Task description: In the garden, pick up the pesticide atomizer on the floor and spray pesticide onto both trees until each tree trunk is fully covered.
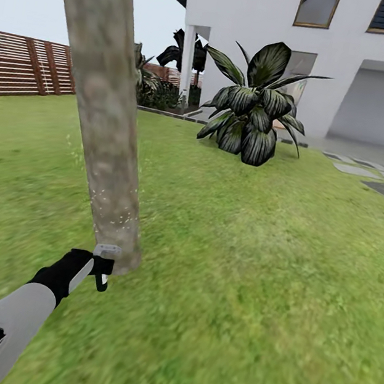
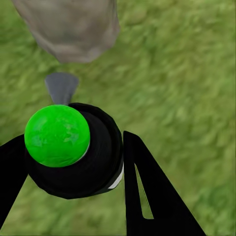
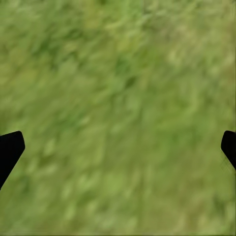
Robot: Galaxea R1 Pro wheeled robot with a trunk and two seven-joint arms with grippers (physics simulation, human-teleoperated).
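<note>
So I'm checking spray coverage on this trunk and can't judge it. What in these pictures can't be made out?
- Tree trunk: in the head view its top is cut by the frame edge; the far side is hidden by the trunk itself.
- Pesticide atomizer: the left wrist view shows only its top end; the left claw hides its sides.
- Right claw: just the fingertips show at the edges over blurred grass.

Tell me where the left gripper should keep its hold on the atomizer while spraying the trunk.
Keep gripping the atomizer across its round dark body, one finger per side, below the green top. That leaves the grey nozzle free, pointing at the tree trunk base.
</note>
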